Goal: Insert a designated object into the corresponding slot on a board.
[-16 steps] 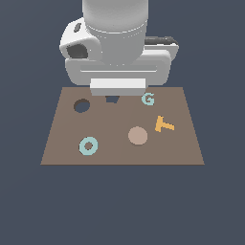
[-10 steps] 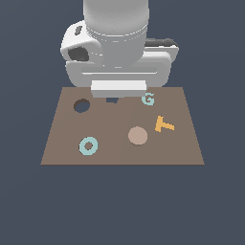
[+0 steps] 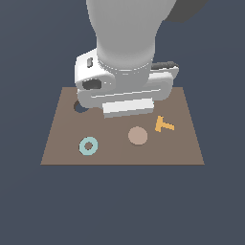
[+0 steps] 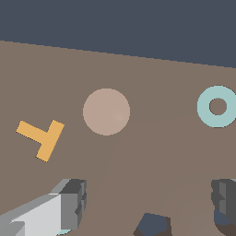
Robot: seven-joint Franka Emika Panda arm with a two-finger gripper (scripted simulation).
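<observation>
My end effector [image 4: 147, 203] hangs spread and empty over the board [image 3: 57, 148], fingers wide so they can straddle the disc [image 3: 138, 135]. The disc lies flat at the board's centre, with the round hole [image 3: 80, 107] off at its ten o'clock.

A teal ring [image 3: 88, 146] lies flat toward the exterior view's left, its hole showing brown through the middle; the wrist view catches it too [image 4: 217, 106], almost whole and round. Over on the exterior view's right sits an orange T [image 3: 163, 125], flat and tilted, also in the wrist view [image 4: 41, 137]. Ring and T are well apart. A dark pentagon hole [image 4: 154, 225] peeks in the wrist view.
</observation>
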